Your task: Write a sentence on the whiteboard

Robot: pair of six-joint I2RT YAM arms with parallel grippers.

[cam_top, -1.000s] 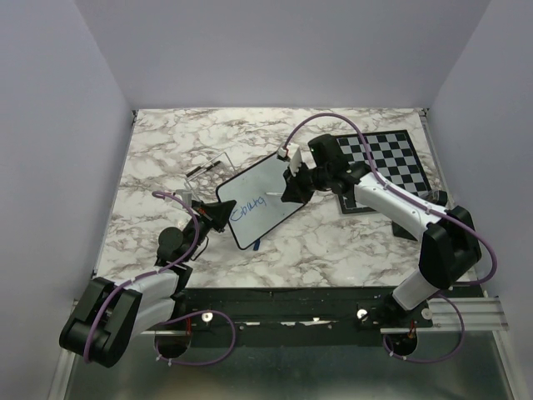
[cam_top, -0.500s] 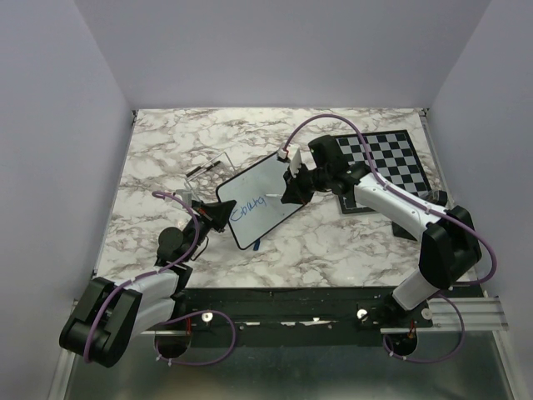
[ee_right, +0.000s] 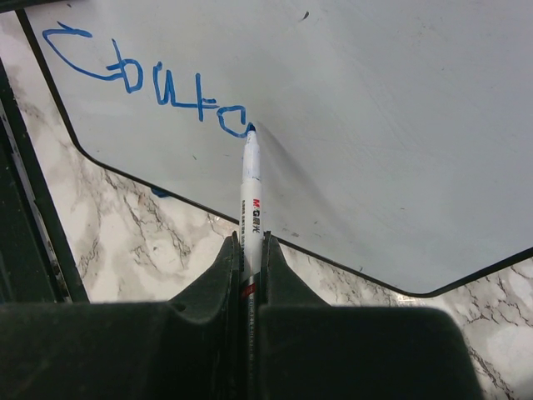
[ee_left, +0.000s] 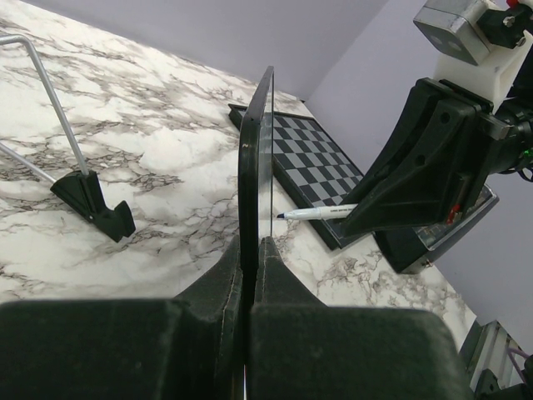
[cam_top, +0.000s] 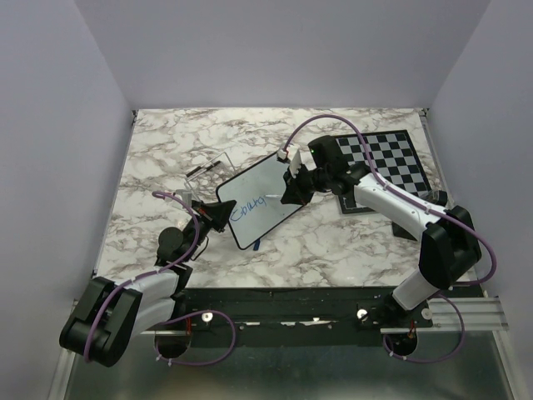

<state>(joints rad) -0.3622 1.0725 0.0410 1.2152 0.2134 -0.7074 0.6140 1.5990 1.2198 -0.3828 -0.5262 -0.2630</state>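
- Whiteboard (cam_top: pixel 260 202) stands tilted on edge over the marble table (cam_top: pixel 166 150), its near-left rim pinched between the pressed-together fingers of the left gripper (ee_left: pixel 250 250).
- Right gripper (ee_right: pixel 248 246), at the whiteboard's right side, clamps a white marker (ee_right: pixel 250 187) in closed jaws.
- Marker tip touches the whiteboard's face at the end of the blue lettering (ee_right: pixel 150 83), one uneven line.
- Chessboard (cam_top: pixel 387 162) lies flat to the whiteboard's right; a wire stand (ee_left: pixel 58 108) sits off its far-left edge.

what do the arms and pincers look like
The left arm and right arm have white shells and bulky black joints, and a thin purple cable loops along each. The left pincer and right pincer are matte black, each with two flat wedge-shaped fingers.
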